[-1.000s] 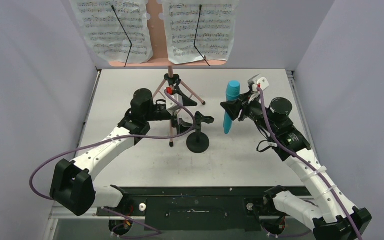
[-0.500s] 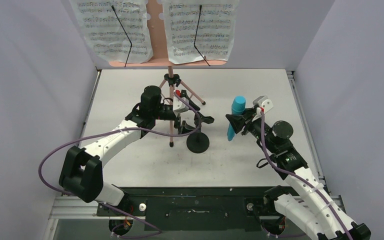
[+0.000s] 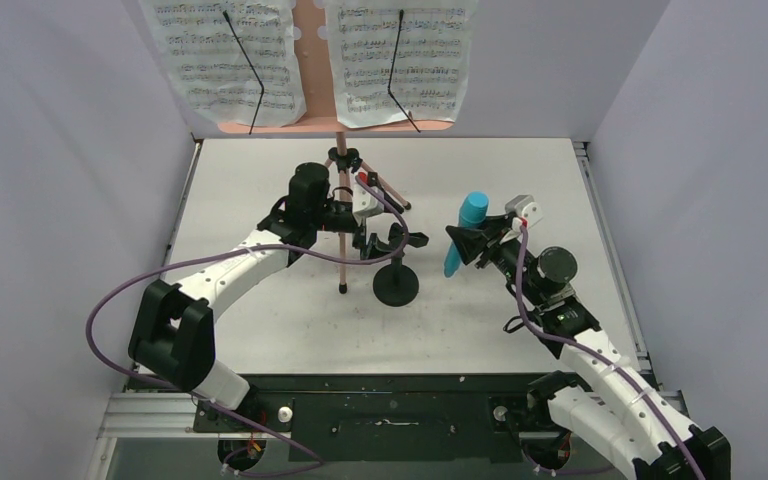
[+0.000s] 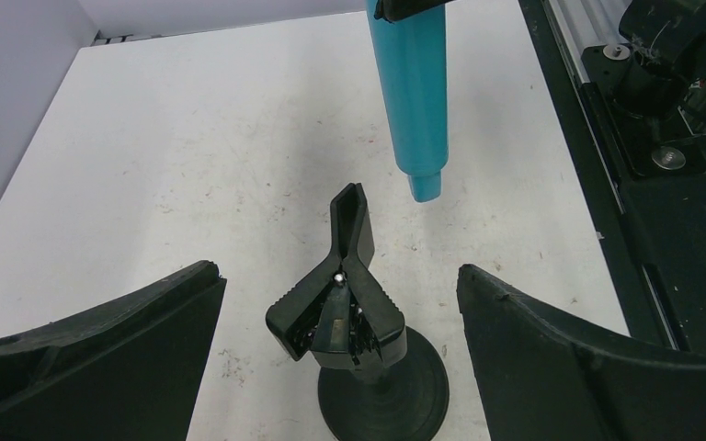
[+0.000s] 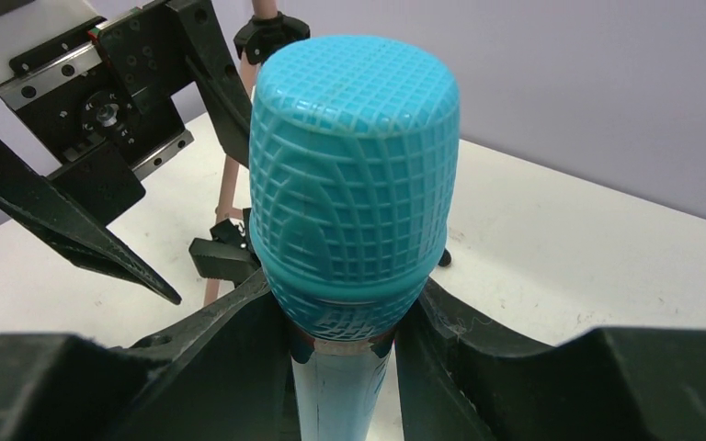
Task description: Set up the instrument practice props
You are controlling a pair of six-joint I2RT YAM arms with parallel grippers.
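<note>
The pink music stand (image 3: 310, 40) stands at the back on its tripod (image 3: 343, 205) and carries two sheet-music pages (image 3: 230, 60) (image 3: 400, 60). In front of it is the short black mic stand (image 3: 397, 285); its clip (image 4: 342, 294) points up over the round base (image 4: 391, 400). My left gripper (image 4: 338, 269) is open and straddles the clip without touching it. My right gripper (image 5: 349, 367) is shut on the handle of the teal microphone (image 5: 354, 165), just under its head. The microphone (image 3: 463, 235) hangs head up, slightly tilted, just right of the clip, its tail (image 4: 423, 184) above the table.
Grey walls close in the white table (image 3: 260, 320) on the left, right and back. A black rail (image 3: 400, 405) with the arm bases runs along the near edge. The tripod's legs (image 3: 385, 190) spread close behind the left gripper.
My left arm has reached forward and right until its open fingers flank the mic stand's clip. My right arm has brought the microphone down and slightly left, toward the clip.
</note>
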